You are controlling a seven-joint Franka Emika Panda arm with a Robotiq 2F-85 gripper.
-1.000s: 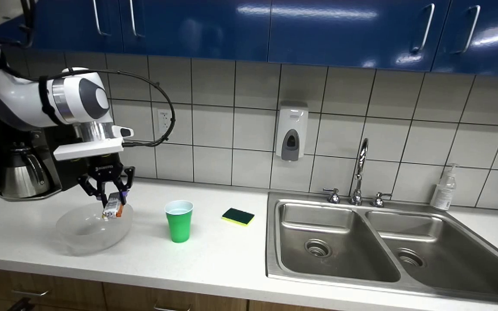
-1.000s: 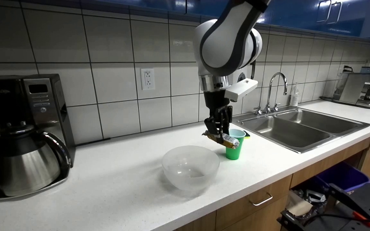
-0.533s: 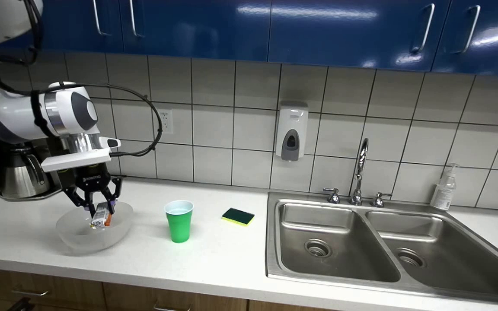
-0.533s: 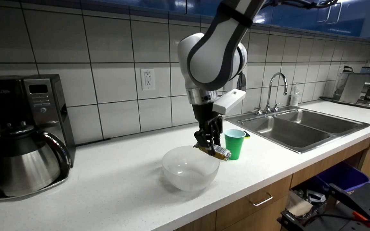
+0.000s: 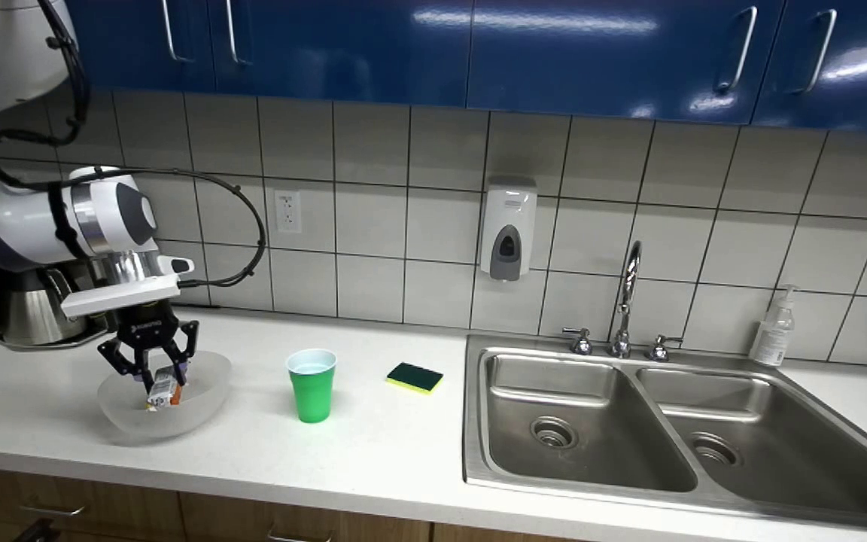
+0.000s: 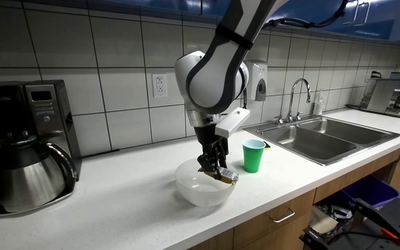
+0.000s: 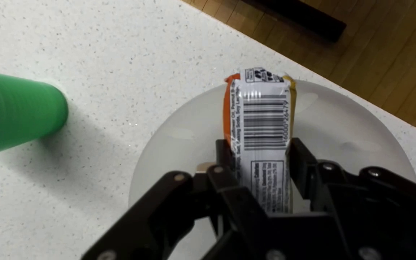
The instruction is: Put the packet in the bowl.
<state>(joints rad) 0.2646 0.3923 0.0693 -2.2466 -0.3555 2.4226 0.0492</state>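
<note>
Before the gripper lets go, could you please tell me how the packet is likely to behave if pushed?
The packet juts out straight from the gripper with no visible sag, so it seems fairly stiff. Bright glints on its surface suggest it may be somewhat slippery. Its flat-looking printed side makes it probably likelier to slide than roll.

A speckled white worktop (image 6: pixel 123 208) carries a wide, round, translucent plastic bowl (image 6: pixel 194 195) and, near but apart from it, an upright green plastic cup (image 5: pixel 312 395) with a pale interior. A rectangular yellow-and-dark-green sponge (image 5: pixel 414 376) lies flat between the cup and a stainless-steel double sink (image 5: pixel 672 429) set into the surface. In an exterior view, a black-and-silver coffee maker (image 6: pixel 47 114) stands well apart from the bowl, a boxy silver appliance (image 6: pixel 382 93) beyond the sink.
</note>
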